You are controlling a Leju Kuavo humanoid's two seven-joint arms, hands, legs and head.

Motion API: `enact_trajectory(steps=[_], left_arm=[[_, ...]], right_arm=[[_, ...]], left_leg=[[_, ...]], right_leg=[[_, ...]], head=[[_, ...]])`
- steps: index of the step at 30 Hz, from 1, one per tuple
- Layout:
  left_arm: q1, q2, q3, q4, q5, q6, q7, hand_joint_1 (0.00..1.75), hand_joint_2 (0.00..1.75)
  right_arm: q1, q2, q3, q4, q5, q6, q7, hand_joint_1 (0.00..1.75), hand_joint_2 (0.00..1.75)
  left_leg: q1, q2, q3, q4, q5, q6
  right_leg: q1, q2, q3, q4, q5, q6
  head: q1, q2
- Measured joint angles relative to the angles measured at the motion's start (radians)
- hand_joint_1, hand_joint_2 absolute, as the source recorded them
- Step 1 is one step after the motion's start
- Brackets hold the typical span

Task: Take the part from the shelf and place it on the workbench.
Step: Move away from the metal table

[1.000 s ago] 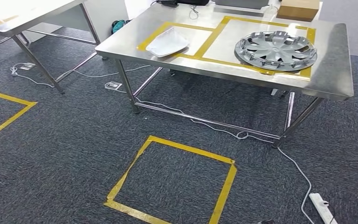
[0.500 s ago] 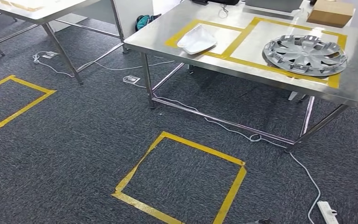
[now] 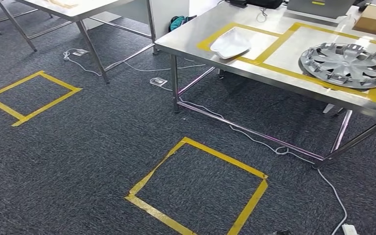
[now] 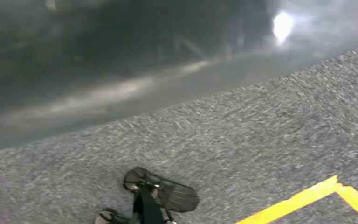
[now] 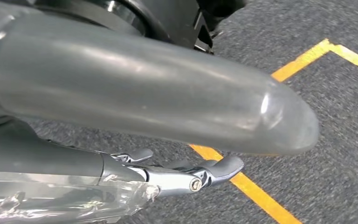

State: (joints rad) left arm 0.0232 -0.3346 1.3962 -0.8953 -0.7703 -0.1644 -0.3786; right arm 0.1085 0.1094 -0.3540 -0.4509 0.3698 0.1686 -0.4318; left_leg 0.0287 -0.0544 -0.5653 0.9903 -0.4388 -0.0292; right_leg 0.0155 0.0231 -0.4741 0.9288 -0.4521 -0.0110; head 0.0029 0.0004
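On steel workbench (image 3: 284,73): ribbed round hubcap (image 3: 346,64); right hand (image 5: 168,140) fingers extended, holding nothing

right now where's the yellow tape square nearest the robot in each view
Head view: the yellow tape square lies low in the middle of the picture, in front of the steel table.
Left wrist view: one corner of it shows at the lower right, probably the same square.
Right wrist view: a strip runs across the lower right.
Shared landmark: the dark grey carpet.
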Motion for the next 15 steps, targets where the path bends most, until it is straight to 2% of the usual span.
enact_trajectory(steps=[1,3,4,5,6,8,9,10,11,13,15], left_arm=[[-0.001,0.000,0.000,0.001,-0.007,0.000,0.000,0.00,0.00],[-0.002,0.000,0.002,0.004,-0.022,-0.002,-0.001,0.00,0.00],[-0.002,0.000,0.004,0.006,-0.031,-0.003,-0.001,0.00,0.00],[-0.001,0.000,0.006,0.008,-0.042,-0.004,-0.002,0.00,0.00],[0.000,-0.001,0.009,0.009,-0.052,-0.004,-0.003,0.00,0.00],[0.000,-0.003,0.014,0.014,-0.065,-0.004,-0.007,0.00,0.00],[-0.003,-0.004,0.016,0.019,-0.068,-0.004,-0.009,0.00,0.00],[-0.005,-0.005,0.017,0.024,-0.071,-0.004,-0.011,0.00,0.00],[-0.008,-0.006,0.019,0.030,-0.073,-0.004,-0.013,0.00,0.00],[-0.009,-0.002,0.023,0.037,-0.076,-0.003,-0.016,0.00,0.00],[-0.010,0.004,0.025,0.043,-0.076,-0.002,-0.017,0.00,0.00]], right_arm=[[0.001,0.000,-0.001,0.000,0.000,-0.001,0.000,0.00,0.00],[0.004,-0.001,-0.002,0.000,-0.001,-0.001,0.000,0.00,0.00],[0.005,-0.001,-0.003,0.000,-0.001,-0.001,0.000,0.00,0.00],[0.005,-0.001,-0.004,0.000,0.000,-0.001,0.001,0.00,0.00],[0.005,-0.001,-0.004,0.000,0.000,-0.001,0.001,0.00,0.00],[0.004,-0.002,-0.004,0.000,0.003,-0.001,0.004,0.00,0.00],[0.004,-0.005,-0.005,-0.001,0.004,-0.003,0.005,0.00,0.00],[0.002,-0.008,-0.006,-0.001,0.007,-0.004,0.006,0.00,0.00],[0.000,-0.010,-0.007,-0.001,0.009,-0.006,0.008,0.00,0.00],[-0.004,-0.010,-0.007,-0.002,0.014,-0.008,0.010,0.00,0.00],[-0.006,-0.009,-0.006,-0.002,0.018,-0.010,0.012,0.00,0.00]], left_leg=[[-0.002,0.015,-0.018,0.040,-0.028,-0.001],[-0.001,0.035,-0.075,0.161,-0.096,-0.009],[0.002,0.038,-0.098,0.212,-0.114,-0.015],[0.005,0.040,-0.106,0.233,-0.113,-0.022],[0.009,0.043,-0.097,0.220,-0.096,-0.030],[0.022,0.066,-0.035,0.111,-0.041,-0.051],[0.027,0.079,-0.009,0.063,-0.025,-0.056],[0.031,0.087,0.006,0.034,-0.021,-0.052],[0.032,0.089,0.007,0.027,-0.025,-0.043],[0.026,0.075,0.000,0.035,-0.029,-0.015],[0.021,0.066,-0.004,0.035,-0.023,0.001]], right_leg=[[-0.005,-0.010,0.006,-0.013,0.010,0.001],[-0.008,-0.030,0.003,-0.017,0.016,0.002],[-0.011,-0.039,-0.001,-0.014,0.016,0.005],[-0.016,-0.049,-0.005,-0.009,0.014,0.010],[-0.022,-0.057,-0.010,-0.001,0.011,0.017],[-0.034,-0.071,-0.020,0.026,-0.001,0.038],[-0.037,-0.077,-0.030,0.045,-0.013,0.050],[-0.036,-0.081,-0.037,0.061,-0.024,0.060],[-0.034,-0.085,-0.043,0.070,-0.033,0.067],[-0.038,-0.089,-0.042,0.071,-0.041,0.072],[-0.044,-0.071,-0.050,0.096,-0.067,0.074]], head=[[-0.003,0.000],[-0.009,0.000],[-0.009,0.000],[-0.009,0.000],[-0.009,0.000],[-0.011,0.000],[-0.016,0.000],[-0.015,0.000],[-0.012,0.000],[-0.001,0.000],[0.002,0.000]])
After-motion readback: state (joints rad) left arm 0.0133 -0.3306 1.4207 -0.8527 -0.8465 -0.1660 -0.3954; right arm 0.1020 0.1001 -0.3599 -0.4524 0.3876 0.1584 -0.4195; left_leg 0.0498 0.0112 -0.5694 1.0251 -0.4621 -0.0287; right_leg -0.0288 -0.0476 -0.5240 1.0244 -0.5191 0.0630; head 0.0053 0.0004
